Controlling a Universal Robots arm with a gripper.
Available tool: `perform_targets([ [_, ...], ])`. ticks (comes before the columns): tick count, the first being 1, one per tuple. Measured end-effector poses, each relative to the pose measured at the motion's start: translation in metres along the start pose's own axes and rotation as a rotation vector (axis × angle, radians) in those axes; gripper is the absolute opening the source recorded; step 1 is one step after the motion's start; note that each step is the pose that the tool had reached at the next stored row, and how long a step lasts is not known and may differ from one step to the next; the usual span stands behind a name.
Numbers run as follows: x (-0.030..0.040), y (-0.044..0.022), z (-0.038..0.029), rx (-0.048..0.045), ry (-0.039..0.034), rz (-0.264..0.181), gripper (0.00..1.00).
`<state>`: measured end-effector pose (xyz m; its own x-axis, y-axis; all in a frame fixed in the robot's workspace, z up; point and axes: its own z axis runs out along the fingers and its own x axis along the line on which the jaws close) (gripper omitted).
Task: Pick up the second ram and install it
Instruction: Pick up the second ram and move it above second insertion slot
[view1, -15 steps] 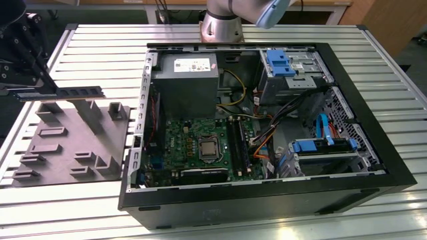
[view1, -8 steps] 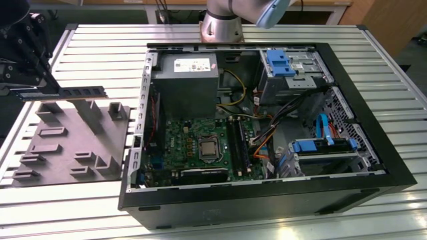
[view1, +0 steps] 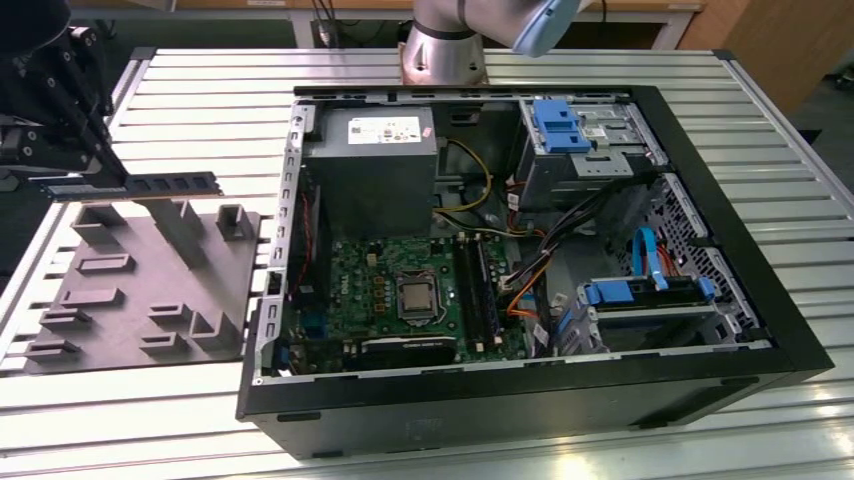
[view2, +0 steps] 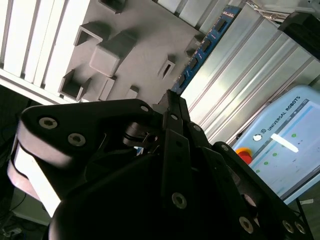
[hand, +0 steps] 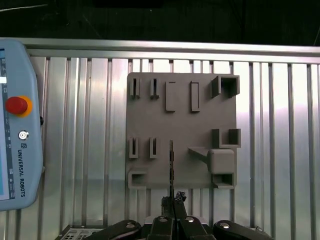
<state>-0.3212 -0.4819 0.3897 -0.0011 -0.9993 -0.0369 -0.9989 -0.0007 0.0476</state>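
Slatted metal table (view1: 200, 90), brushed and softly shiny. Holder tray (view1: 134, 290) of matt grey plastic. Gripper (hand: 172, 199) matt black. Second ram (view1: 174, 183), a flat board with dull dark chips. Teach pendant (hand: 15, 125) of smooth pale plastic.

In the exterior view you get the gripper (view1: 123, 178) only in part. Above the holder tray (view1: 134, 290) its body runs off the picture's edge, and its fingers cover part of the middle of the second ram (view1: 174, 184) they clamp. In the first wrist view the ram stands edge-on over the tray as a thin line, so you cannot tell its faces. In the second wrist view the gripper's body hides the tray's nearer part. Beside the tray, the teach pendant (hand: 17, 125) is cut off by the picture's edge.
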Motion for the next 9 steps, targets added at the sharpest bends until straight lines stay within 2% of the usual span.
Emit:
perform_targets([
  [9,0.0000,-0.0066,-0.0003,0.0000,-0.0001,0.000,0.12],
])
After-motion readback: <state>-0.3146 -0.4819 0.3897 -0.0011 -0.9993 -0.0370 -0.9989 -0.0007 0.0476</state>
